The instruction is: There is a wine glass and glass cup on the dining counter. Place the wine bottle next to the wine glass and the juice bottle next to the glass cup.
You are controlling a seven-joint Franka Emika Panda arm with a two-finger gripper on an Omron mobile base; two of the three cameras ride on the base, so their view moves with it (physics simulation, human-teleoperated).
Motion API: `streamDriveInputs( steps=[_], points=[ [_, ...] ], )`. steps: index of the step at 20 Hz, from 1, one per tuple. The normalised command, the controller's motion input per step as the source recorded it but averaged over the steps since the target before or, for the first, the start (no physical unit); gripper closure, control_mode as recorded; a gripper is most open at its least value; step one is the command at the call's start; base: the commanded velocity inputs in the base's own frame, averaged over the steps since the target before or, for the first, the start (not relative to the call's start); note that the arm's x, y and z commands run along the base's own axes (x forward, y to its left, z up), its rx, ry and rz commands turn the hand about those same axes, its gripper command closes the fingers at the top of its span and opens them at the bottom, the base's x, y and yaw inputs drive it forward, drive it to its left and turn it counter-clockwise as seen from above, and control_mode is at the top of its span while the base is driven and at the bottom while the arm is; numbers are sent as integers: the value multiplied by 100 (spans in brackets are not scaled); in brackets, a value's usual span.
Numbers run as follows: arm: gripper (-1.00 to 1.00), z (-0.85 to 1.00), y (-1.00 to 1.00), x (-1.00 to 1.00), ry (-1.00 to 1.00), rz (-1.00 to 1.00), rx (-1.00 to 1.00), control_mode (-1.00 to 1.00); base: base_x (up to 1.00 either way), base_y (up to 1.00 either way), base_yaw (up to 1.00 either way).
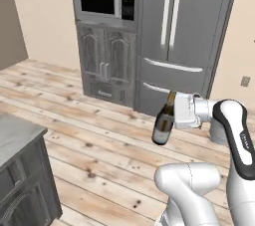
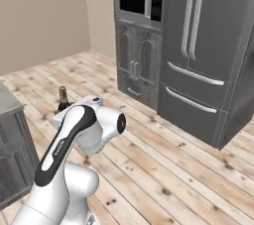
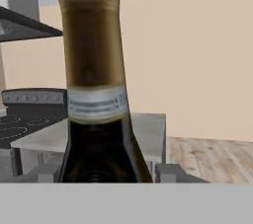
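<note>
Hand view: wine bottle (image 3: 96,119) stands upright between the fingers (image 3: 47,172), which clamp its dark body.

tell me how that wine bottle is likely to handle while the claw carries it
The wine bottle looks like rigid glass, so probably stiff but breakable if dropped over the wood floor. It hangs slightly tilted from the claw, gripped high, so it may swing. Its smooth surface could be slippery.
</note>
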Motion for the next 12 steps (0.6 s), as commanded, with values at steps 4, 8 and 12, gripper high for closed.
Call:
streamDriveInputs(
  steps=[4,8,12],
  points=[
    [100,0,0,0,0,0,0,100,63,0,43],
    [100,0,0,0,0,0,0,100,57,0,46],
    [100,0,0,0,0,0,0,100,67,0,32]
  ],
)
